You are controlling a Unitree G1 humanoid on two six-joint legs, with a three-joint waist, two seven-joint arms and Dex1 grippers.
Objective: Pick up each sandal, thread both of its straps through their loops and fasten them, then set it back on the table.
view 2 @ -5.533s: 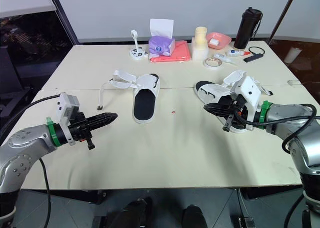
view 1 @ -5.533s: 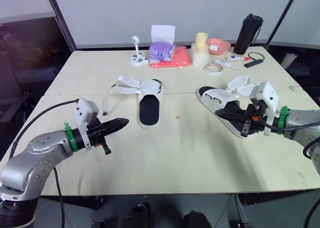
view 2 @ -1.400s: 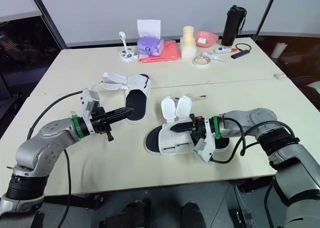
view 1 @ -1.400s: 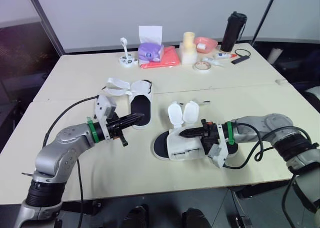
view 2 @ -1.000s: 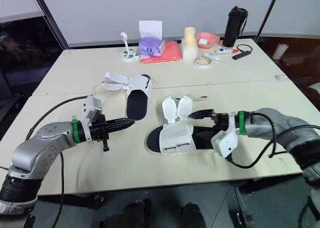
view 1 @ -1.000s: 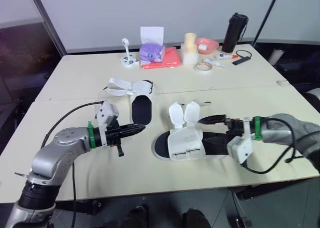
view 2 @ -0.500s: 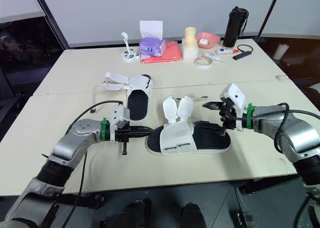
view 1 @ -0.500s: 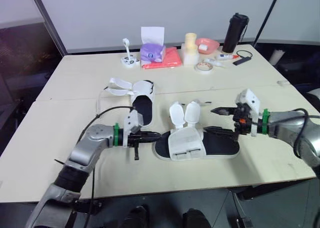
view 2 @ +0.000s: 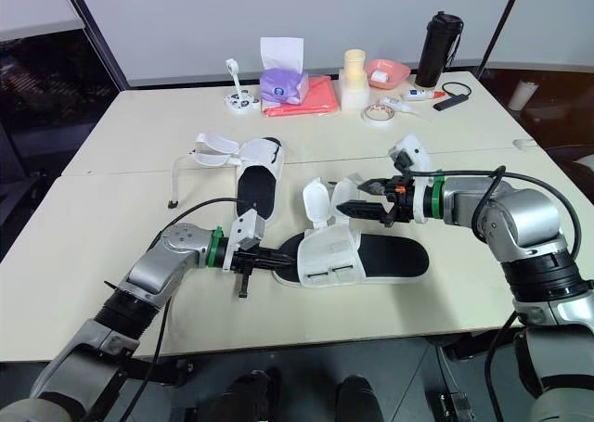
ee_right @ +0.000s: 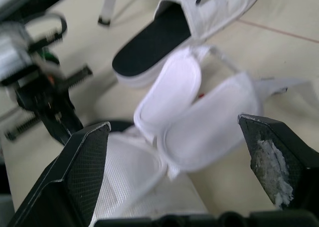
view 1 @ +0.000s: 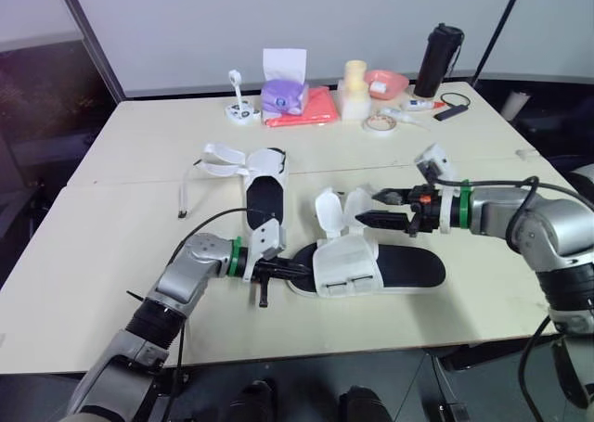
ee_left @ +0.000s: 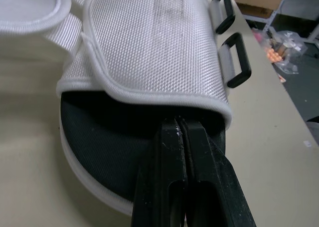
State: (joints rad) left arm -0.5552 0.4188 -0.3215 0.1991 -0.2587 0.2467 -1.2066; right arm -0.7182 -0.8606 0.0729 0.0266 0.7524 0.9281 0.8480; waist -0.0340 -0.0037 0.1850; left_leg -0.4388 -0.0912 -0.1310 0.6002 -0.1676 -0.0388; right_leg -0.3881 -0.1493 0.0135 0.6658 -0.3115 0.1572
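Forward has come my left gripper [view 1: 299,268], fingers pressed together, tip under the woven white upper [view 1: 348,266] of the sandal [view 1: 390,272] at frame centre, on its black insole [view 1: 413,262]. My right gripper [view 1: 374,208] stands wide open beside the two rounded padded straps [view 1: 327,213].

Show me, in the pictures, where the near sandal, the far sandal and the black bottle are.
near sandal [view 1: 408,266]: left eye view, on its black insole.
far sandal [view 1: 261,199]: left eye view, on its black insole.
black bottle [view 1: 436,62]: left eye view, on the middle of its body.
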